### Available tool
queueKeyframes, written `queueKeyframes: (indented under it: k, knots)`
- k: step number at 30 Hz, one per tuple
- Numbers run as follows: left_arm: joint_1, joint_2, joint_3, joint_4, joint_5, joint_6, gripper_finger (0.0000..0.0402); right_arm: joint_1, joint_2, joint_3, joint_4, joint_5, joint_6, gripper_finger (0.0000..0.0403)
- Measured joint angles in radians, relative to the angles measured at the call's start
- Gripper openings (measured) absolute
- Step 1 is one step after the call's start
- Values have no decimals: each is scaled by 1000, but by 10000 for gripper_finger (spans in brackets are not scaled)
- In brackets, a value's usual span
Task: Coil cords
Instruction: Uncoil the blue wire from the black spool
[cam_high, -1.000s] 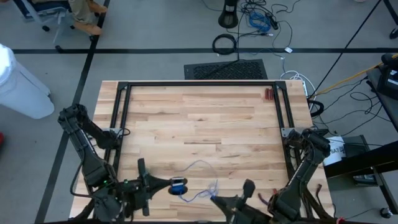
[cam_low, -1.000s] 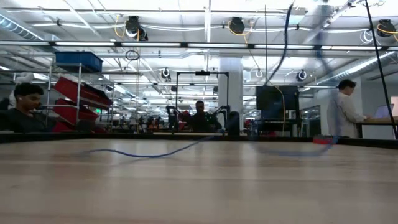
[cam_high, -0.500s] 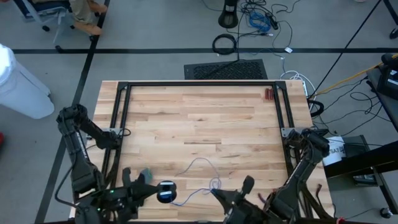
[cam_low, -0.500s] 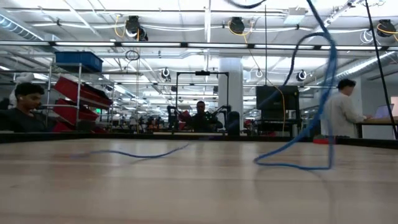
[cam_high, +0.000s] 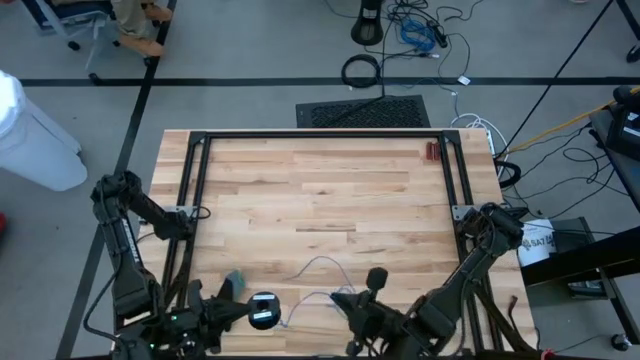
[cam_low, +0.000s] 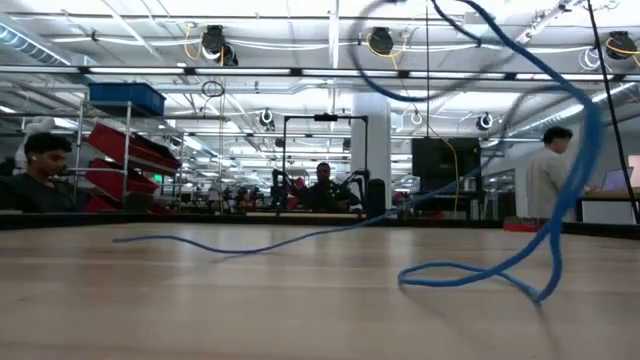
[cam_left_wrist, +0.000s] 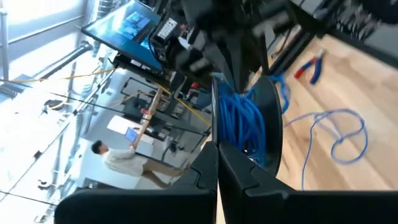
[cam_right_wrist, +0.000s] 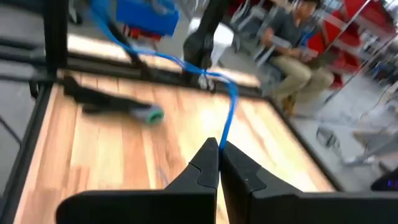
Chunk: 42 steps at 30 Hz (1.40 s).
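Near the surface's (cam_high: 320, 190) front edge, the coil (cam_high: 263, 309) is clamped in the left claw (cam_high: 240, 312) while the right claw (cam_right_wrist: 217, 148), pinched shut on the cord (cam_right_wrist: 225, 124), is best kept feeding slack evenly.

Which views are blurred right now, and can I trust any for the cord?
Low view: the lifted cord smears overhead, though its loop lying on the table is sharp. Right wrist view: soft all over, the right gripper pinching the cord. Left wrist view: smeared up top, the coil clear. High view: steady, cord faint.
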<state>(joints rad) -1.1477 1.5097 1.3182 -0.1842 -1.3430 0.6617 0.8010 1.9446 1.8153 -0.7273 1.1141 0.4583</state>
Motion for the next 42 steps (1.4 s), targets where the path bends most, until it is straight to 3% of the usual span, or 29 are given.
queueKeyframes:
  k: [9,24,31,42]
  knots:
    - [-3,0,0,20,24,10,1,-17,0,0,-223,-74,230,0]
    - [-13,0,0,93,81,30,1,-13,0,0,-251,-74,262,2]
    - [24,0,0,174,61,28,1,-13,0,0,-109,-149,159,50]
    - [96,0,0,230,58,-75,1,-23,28,0,300,-140,-164,156]
